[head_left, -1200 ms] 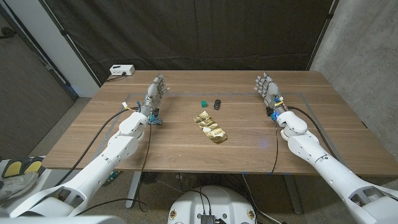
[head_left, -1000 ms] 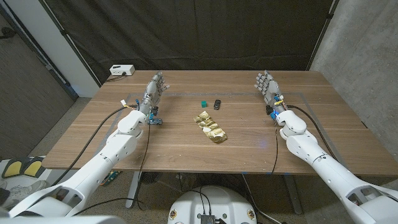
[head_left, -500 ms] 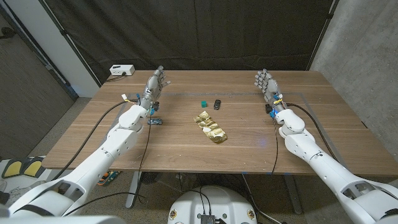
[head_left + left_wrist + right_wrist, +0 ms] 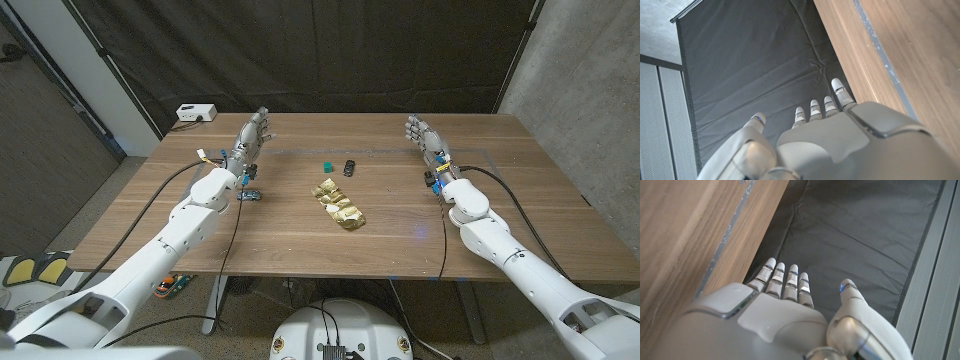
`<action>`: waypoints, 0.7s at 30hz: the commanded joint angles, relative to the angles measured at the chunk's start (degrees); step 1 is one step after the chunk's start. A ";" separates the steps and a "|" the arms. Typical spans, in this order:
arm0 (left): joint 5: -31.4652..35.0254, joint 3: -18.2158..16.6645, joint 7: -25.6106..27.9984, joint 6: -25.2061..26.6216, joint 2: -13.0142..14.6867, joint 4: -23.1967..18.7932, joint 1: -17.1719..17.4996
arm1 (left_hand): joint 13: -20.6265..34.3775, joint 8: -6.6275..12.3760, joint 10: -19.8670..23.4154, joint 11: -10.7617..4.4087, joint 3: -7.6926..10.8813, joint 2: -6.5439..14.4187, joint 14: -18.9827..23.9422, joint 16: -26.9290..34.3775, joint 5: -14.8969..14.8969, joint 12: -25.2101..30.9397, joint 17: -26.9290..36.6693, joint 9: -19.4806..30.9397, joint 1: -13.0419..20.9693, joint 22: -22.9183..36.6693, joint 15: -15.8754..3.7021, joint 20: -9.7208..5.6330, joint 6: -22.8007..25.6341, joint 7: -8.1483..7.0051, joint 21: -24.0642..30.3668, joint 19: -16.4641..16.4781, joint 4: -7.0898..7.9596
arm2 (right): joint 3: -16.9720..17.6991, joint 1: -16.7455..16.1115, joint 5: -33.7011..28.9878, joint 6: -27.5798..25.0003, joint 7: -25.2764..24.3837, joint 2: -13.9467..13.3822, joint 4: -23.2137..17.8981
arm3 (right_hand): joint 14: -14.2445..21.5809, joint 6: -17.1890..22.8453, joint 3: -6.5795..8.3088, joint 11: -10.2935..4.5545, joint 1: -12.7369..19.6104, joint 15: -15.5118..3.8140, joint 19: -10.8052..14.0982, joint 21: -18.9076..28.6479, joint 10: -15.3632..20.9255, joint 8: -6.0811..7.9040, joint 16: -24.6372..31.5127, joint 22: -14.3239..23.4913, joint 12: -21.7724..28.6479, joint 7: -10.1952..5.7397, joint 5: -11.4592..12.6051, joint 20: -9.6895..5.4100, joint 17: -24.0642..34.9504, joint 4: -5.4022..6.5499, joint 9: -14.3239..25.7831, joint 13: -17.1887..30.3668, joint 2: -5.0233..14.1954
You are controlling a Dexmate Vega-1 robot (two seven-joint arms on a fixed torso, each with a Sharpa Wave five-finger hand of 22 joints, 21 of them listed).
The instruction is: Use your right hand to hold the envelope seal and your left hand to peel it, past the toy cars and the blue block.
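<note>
- Left hand (image 4: pixel 250 141): raised over the table (image 4: pixel 200 215), fingers spread, holding nothing; well left of the envelope seal (image 4: pixel 337 204).
- Right hand (image 4: pixel 424 139): up on edge, fingers apart, nothing in it; well right of the seal and farther back.
- Envelope seal: crumpled gold strip lying mid-table, untouched, no readable writing.
- Blue block (image 4: pixel 326 165) and a dark toy car (image 4: pixel 349 166): side by side just behind the seal.
- Second small toy car (image 4: pixel 250 195): left of the seal, just below the left hand.
- White box (image 4: pixel 195 113): far-left table corner, no legible label.
</note>
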 commanded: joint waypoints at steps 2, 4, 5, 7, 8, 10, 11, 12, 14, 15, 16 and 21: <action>0.24 -0.34 1.40 3.68 2.85 -5.63 2.97 | 0.19 0.76 3.10 0.33 0.22 -0.21 2.10 0.65 0.42 1.22 0.16 0.27 0.95 0.11 0.02 1.05 2.33 0.67 0.24 -5.68 -0.50 | -1.64 -2.94 -6.52 -1.69 -2.83 -3.41 -5.16 | 0.82 0.68 0.24 -0.14 1.05 -0.12 0.08 -0.17 0.82 0.38 0.13 0.22 0.61 -0.21 -0.13 0.73 0.09 -0.81 0.10 0.07 0.26; 0.30 -0.42 1.93 4.58 3.37 -6.73 3.54 | 0.20 0.82 3.20 0.31 0.23 -0.22 2.26 0.66 0.43 1.21 0.16 0.27 1.00 0.10 -0.03 1.02 2.69 0.67 0.21 -5.57 -0.52 | -1.72 -3.41 -7.27 -1.57 -3.31 -3.64 -5.59 | 0.87 0.80 0.28 -0.13 1.20 -0.22 0.10 -0.19 0.94 0.40 0.11 0.23 0.64 -0.26 -0.14 0.74 0.10 -0.94 0.10 0.08 0.27; 0.33 -0.49 2.24 5.06 3.66 -7.30 3.85 | 0.20 0.82 3.28 0.26 0.23 -0.22 2.30 0.65 0.43 1.22 0.16 0.27 1.02 0.10 0.00 0.99 2.74 0.67 0.18 -5.59 -0.53 | -1.76 -3.65 -7.66 -1.59 -3.58 -3.78 -5.87 | 0.88 0.84 0.30 -0.09 1.24 -0.27 0.10 -0.20 0.96 0.40 0.10 0.24 0.64 -0.24 -0.14 0.75 0.10 -0.98 0.10 0.08 0.28; 0.32 -0.70 2.78 6.03 4.33 -8.45 4.48 | 0.20 0.79 3.28 0.27 0.23 -0.22 2.31 0.63 0.43 1.20 0.16 0.27 1.03 0.10 0.02 1.00 2.74 0.65 0.15 -5.62 -0.54 | -1.86 -4.06 -8.82 -1.83 -4.39 -4.08 -6.50 | 0.88 0.86 0.33 -0.16 1.32 -0.29 0.12 -0.21 1.02 0.39 0.07 0.24 0.66 -0.28 -0.14 0.76 0.11 -1.05 0.10 0.08 0.29; 0.33 -0.81 2.90 6.36 4.68 -8.92 4.77 | 0.20 0.78 3.29 0.29 0.24 -0.23 2.31 0.61 0.43 1.18 0.16 0.27 1.06 0.09 0.06 1.02 2.80 0.70 0.10 -5.69 -0.55 | -1.96 -4.19 -9.43 -1.89 -4.66 -4.26 -6.73 | 0.88 0.87 0.34 -0.16 1.35 -0.34 0.12 -0.22 1.03 0.39 0.07 0.25 0.66 -0.28 -0.14 0.77 0.11 -1.07 0.10 0.08 0.30; 0.41 -1.10 3.50 7.64 5.63 -10.26 5.36 | 0.20 0.76 3.29 0.30 0.25 -0.24 2.26 0.55 0.43 1.14 0.16 0.27 1.10 0.09 0.09 1.01 2.89 0.69 0.02 -5.79 -0.58 | -2.09 -4.41 -10.40 -1.87 -5.14 -4.47 -7.11 | 0.91 0.93 0.40 -0.25 1.50 -0.33 0.14 -0.24 1.11 0.38 0.04 0.26 0.67 -0.31 -0.13 0.78 0.11 -1.20 0.11 0.08 0.35; 0.61 -1.28 4.25 8.40 6.08 -11.13 5.76 | 0.21 0.77 3.31 0.38 0.25 -0.25 2.26 0.52 0.43 1.12 0.16 0.27 1.14 0.09 0.10 1.00 3.02 0.80 -0.02 -5.81 -0.60 | -2.19 -4.48 -10.97 -1.81 -5.38 -4.58 -7.26 | 0.88 0.95 0.43 -0.30 1.59 -0.43 0.13 -0.26 1.10 0.37 0.00 0.26 0.66 -0.33 -0.13 0.85 0.12 -1.28 0.11 0.09 0.38; 0.76 -1.48 4.87 8.92 6.42 -11.82 6.12 | 0.21 0.82 3.37 0.39 0.26 -0.26 2.26 0.48 0.43 1.10 0.16 0.27 1.18 0.09 0.09 1.02 3.29 0.84 -0.14 -6.00 -0.62 | -2.25 -4.55 -11.34 -1.91 -5.49 -4.71 -7.49 | 0.91 0.99 0.45 -0.31 1.66 -0.46 0.17 -0.26 1.11 0.37 -0.01 0.27 0.66 -0.36 -0.13 0.87 0.12 -1.34 0.11 0.09 0.39; 0.72 -1.86 5.41 10.01 7.25 -13.05 6.71 | 0.21 1.00 3.60 0.39 0.28 -0.31 2.35 0.41 0.42 1.11 0.16 0.27 1.30 0.09 0.17 0.92 4.06 0.94 -0.25 -6.05 -0.70 | -2.41 -4.62 -12.22 -1.93 -5.87 -4.83 -7.72 | 0.91 1.11 0.48 -0.33 1.79 -0.47 0.15 -0.31 1.20 0.38 -0.05 0.28 0.67 -0.40 -0.13 0.89 0.13 -1.47 0.12 0.09 0.41; 0.96 -2.02 6.06 10.65 7.65 -13.80 7.04 | 0.21 0.97 3.70 0.45 0.29 -0.33 2.36 0.39 0.41 1.12 0.16 0.27 1.34 0.09 0.15 0.92 4.09 0.98 -0.29 -6.05 -0.73 | -2.50 -4.65 -12.67 -2.10 -5.98 -4.98 -7.95 | 0.91 1.21 0.50 -0.38 1.85 -0.48 0.16 -0.32 1.23 0.40 -0.07 0.29 0.68 -0.50 -0.13 0.89 0.13 -1.52 0.12 0.09 0.42; 1.08 -2.19 6.46 11.09 7.99 -14.40 7.34 | 0.21 1.00 3.77 0.53 0.29 -0.36 2.40 0.38 0.40 1.12 0.15 0.27 1.38 0.09 0.14 0.90 4.24 1.09 -0.31 -6.04 -0.76 | -2.53 -4.72 -12.86 -2.24 -6.10 -5.00 -8.15 | 0.89 1.22 0.51 -0.40 1.89 -0.50 0.09 -0.36 1.23 0.39 -0.09 0.29 0.67 -0.45 -0.13 0.97 0.14 -1.57 0.12 0.09 0.43; 1.07 -2.78 7.32 12.95 9.41 -16.79 8.60 | 0.22 1.06 4.57 0.47 0.36 -0.56 2.78 0.32 0.34 1.25 0.12 0.26 1.77 0.08 0.21 0.85 5.06 1.43 -0.49 -5.95 -1.08 | -3.03 -4.75 -14.18 -1.77 -5.97 -5.21 -8.30 | 0.85 1.25 0.54 -0.60 2.04 -0.62 0.08 -0.41 1.18 0.35 -0.15 0.30 0.63 -0.55 -0.13 1.00 0.15 -1.72 0.12 0.10 0.44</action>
